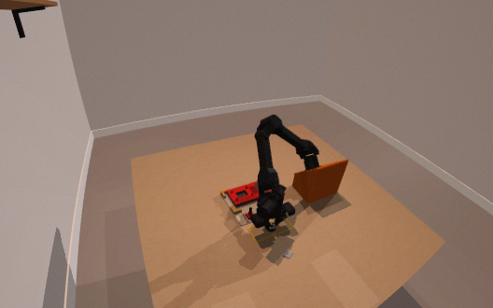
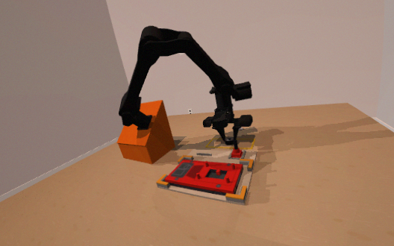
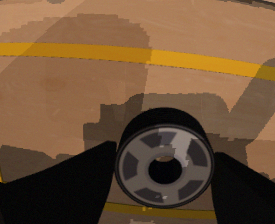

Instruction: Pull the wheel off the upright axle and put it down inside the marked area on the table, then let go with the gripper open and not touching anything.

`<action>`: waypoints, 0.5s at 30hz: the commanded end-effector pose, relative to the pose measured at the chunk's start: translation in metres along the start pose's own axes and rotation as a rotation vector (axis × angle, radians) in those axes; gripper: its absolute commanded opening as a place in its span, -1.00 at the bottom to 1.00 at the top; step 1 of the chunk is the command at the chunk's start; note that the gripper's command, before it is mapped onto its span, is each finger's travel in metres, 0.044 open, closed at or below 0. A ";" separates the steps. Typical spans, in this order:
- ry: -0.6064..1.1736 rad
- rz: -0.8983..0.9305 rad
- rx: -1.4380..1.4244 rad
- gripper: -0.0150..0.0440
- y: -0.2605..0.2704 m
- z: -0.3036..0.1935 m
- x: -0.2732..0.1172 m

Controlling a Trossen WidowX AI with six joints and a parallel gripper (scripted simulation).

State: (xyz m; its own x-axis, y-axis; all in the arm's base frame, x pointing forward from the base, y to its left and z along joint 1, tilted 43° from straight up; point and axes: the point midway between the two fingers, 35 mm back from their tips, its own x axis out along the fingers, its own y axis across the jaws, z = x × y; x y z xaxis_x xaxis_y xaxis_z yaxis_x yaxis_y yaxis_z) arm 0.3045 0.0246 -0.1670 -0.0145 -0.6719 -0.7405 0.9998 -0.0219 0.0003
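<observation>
The wheel [image 1: 271, 227] [image 2: 229, 141] [image 3: 177, 144], black with a grey spoked face, is held between the two fingers of my gripper [image 1: 271, 224] [image 2: 229, 139] [image 3: 164, 157]. The gripper is shut on it, with the face turned up to the wrist camera. The wheel is off the axle and low over the marked area [image 1: 252, 234] [image 2: 254, 143] [image 3: 88, 51], a yellow outline on the table. Any gap under the wheel is hard to judge. The bare black axle [image 1: 250, 211] [image 2: 236, 144] stands upright on its red base [image 2: 236, 153], close beside the gripper in the exterior view.
A red board [image 1: 232, 195] [image 2: 202, 182] with short pegs lies in a pale tray with orange corners, near the axle. An orange wedge block [image 1: 320, 182] [image 2: 139, 154] stands by the arm's base. A small pale piece [image 1: 288, 254] lies beyond the marked area.
</observation>
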 end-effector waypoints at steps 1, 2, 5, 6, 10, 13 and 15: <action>0.000 -0.002 0.003 -0.22 0.000 0.000 0.000; 0.000 -0.002 0.003 -0.14 0.000 0.000 0.000; 0.000 -0.002 0.003 0.13 0.000 0.000 0.000; 0.000 -0.002 0.003 0.22 0.000 0.000 0.000; 0.000 -0.001 0.002 0.53 0.001 0.000 -0.006; 0.001 0.003 -0.001 0.53 0.001 -0.001 -0.027; 0.001 0.005 -0.003 0.53 0.001 -0.001 -0.045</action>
State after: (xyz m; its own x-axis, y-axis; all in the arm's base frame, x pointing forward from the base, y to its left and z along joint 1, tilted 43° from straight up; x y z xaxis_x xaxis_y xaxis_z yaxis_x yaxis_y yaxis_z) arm 0.2991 0.0361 -0.1518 -0.0340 -0.6812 -0.7313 0.9994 -0.0259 -0.0223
